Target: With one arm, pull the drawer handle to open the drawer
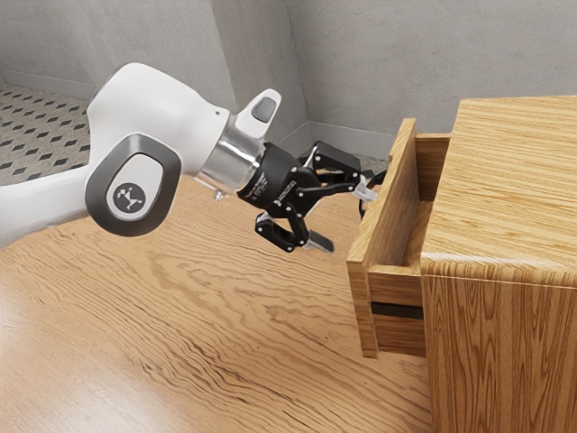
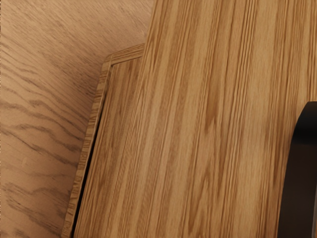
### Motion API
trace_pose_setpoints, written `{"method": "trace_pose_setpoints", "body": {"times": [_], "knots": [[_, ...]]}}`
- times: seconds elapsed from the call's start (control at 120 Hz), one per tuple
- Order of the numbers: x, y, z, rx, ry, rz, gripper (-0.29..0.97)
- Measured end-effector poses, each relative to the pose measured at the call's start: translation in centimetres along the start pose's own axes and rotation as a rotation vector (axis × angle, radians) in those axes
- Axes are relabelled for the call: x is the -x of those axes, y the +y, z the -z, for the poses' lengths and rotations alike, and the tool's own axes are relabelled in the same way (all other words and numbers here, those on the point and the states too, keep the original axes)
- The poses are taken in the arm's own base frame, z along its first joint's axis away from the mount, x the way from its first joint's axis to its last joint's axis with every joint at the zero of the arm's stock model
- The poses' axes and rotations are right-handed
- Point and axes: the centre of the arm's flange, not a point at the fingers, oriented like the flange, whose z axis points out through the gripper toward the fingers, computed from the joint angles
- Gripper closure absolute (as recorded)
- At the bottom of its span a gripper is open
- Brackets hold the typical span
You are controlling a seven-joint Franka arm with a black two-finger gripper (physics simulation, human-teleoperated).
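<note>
A wooden cabinet (image 1: 505, 271) stands at the exterior view's right. Its top drawer (image 1: 389, 203) sticks out part way toward the arm. On the drawer front sits a dark handle (image 1: 363, 208), mostly hidden behind my hand. My black gripper (image 1: 343, 216) is open just in front of the drawer face. The upper finger (image 1: 364, 190) reaches to the handle, and the lower finger (image 1: 315, 243) hangs apart from the wood. In the wrist view the drawer front (image 2: 208, 124) is very close, with the black handle (image 2: 301, 178) curving beside it.
The cabinet panel below the drawer (image 1: 397, 329) stays flush, and it shows behind the drawer front in the wrist view as the lower panel (image 2: 99, 163). A wooden surface (image 1: 180, 343) spreads under the arm. Grey walls (image 1: 379, 54) and a tiled floor (image 1: 36, 126) lie behind.
</note>
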Motion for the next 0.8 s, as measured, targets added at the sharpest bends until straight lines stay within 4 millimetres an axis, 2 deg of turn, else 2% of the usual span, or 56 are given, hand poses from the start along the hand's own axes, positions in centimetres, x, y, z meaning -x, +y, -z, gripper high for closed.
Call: {"method": "trace_pose_setpoints", "body": {"times": [0.5,0.8], "knots": [[0.4,-0.9,0.1,-0.016,-0.004,0.003,0.02],[0.4,-1.4,1.4,-0.015,0.007,0.003,0.01]]}}
